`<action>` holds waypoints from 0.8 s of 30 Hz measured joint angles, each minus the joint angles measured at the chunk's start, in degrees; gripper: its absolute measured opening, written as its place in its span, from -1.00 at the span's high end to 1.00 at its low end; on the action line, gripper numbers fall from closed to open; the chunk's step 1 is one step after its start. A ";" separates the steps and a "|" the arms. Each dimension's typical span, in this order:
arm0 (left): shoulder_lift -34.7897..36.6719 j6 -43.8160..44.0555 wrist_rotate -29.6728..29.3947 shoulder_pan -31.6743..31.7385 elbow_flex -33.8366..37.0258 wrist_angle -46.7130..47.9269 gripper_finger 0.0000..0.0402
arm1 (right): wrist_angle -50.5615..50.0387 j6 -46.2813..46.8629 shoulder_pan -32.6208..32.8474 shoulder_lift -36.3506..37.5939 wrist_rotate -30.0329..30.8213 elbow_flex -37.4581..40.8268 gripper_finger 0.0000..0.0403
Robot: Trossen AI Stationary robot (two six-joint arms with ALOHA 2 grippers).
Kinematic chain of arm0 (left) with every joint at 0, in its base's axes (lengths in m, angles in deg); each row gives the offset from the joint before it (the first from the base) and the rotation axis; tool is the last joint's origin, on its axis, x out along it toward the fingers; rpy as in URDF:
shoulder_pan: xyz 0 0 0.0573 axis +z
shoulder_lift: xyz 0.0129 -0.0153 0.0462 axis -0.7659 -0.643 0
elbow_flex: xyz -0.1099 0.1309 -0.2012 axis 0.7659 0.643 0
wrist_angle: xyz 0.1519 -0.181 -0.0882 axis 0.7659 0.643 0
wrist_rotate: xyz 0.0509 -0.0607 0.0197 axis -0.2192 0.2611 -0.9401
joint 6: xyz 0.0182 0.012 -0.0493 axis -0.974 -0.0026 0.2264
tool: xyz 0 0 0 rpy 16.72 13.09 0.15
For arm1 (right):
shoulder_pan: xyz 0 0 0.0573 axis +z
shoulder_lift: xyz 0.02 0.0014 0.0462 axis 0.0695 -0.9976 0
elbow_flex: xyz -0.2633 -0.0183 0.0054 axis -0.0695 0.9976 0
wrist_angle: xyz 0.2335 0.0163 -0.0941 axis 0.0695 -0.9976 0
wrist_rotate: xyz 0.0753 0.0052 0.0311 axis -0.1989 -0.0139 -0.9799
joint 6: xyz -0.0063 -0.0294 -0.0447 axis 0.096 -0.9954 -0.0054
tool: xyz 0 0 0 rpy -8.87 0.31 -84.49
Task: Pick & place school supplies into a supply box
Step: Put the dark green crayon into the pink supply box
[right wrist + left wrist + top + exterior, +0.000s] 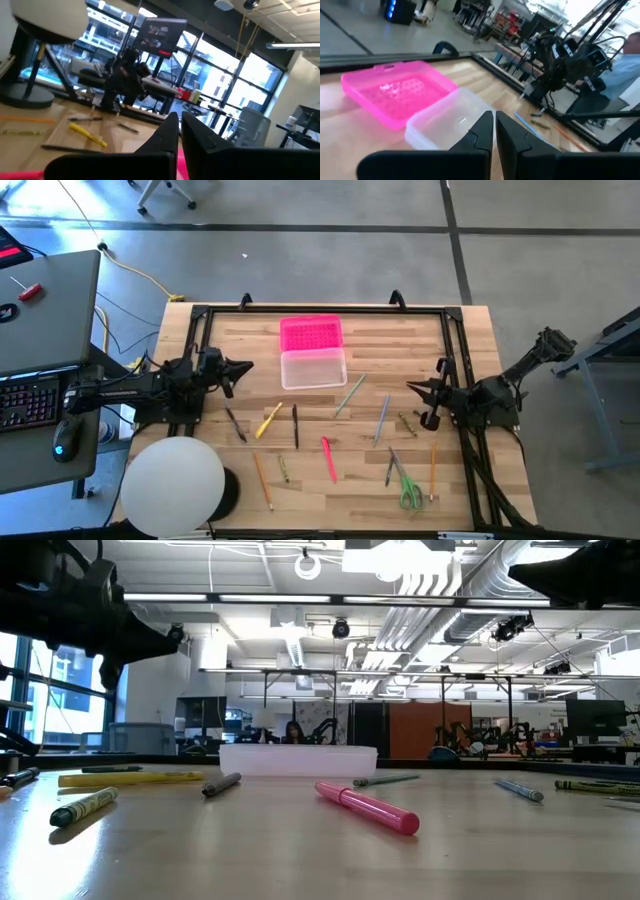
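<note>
The supply box lies open at the table's far middle, its pink lid [311, 334] flat behind the clear base [313, 368]. Pens and pencils lie loose on the wood in front of it: a yellow one [268, 420], a black one [295, 426], a pink marker [329, 458], a grey-green one [350, 395] and a blue-grey one [382, 420]. Green-handled scissors [410, 491] lie near the front right. My left gripper [248, 366] hovers slightly open left of the box, pointing level at it. My right gripper [408, 387] hovers shut to the box's right, holding nothing.
A black frame rail [325, 308] runs around the tabletop. A white round lamp head [172, 485] stands over the near left corner. A side desk with a keyboard [28, 395] sits beyond the left edge. Orange pencils [262, 480] lie near the front edge.
</note>
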 joint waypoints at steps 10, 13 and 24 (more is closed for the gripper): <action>-1.10 -10.77 -5.55 0.00 0.00 0.08 0.72 | 4.95 -1.14 0.00 0.02 -5.20 0.00 1.00; -2.26 -11.55 -8.67 0.00 0.00 0.67 0.63 | 4.95 -1.20 0.00 0.00 -5.20 0.00 1.00; -11.27 -11.97 -22.53 0.00 -0.13 5.68 0.21 | 4.60 -1.08 0.00 0.02 -5.20 0.00 1.00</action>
